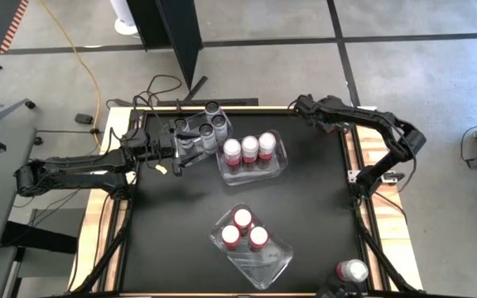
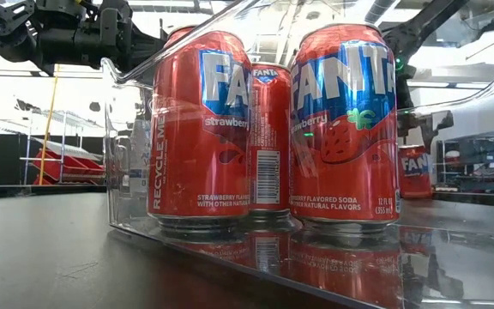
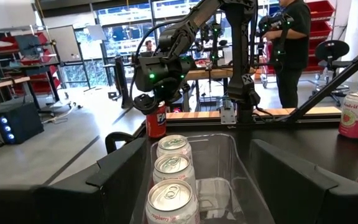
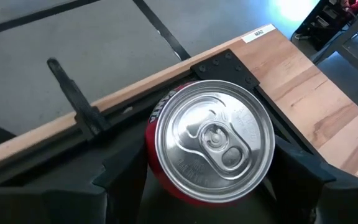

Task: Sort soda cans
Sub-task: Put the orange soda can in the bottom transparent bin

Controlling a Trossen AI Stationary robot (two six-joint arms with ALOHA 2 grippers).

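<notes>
My right gripper (image 1: 303, 106) is at the table's far right corner, shut on a red soda can (image 4: 213, 146) with a silver top; the left wrist view shows the same can (image 3: 156, 121) under it. My left gripper (image 1: 190, 149) stands open and level at the far left, beside a group of dark cans (image 1: 211, 122). It points at a clear bin (image 1: 281, 159) holding three red-and-white cans (image 3: 174, 168). A second clear bin (image 1: 281, 261) near the front holds three red cans (image 2: 343, 129). My right gripper has the red can between its two fingers (image 4: 120, 180), one on each side of the body just under the top rim (image 4: 160, 163). The fingers slant down from above. The can's base is low over the table; whether it rests there does not show.
A pink can (image 1: 353, 271) stands alone at the near right corner. The wooden frame (image 4: 291, 81) runs just beyond the held can. Black mat lies bare between the two bins. A person (image 3: 291, 43) stands in the room beyond the table's right side.
</notes>
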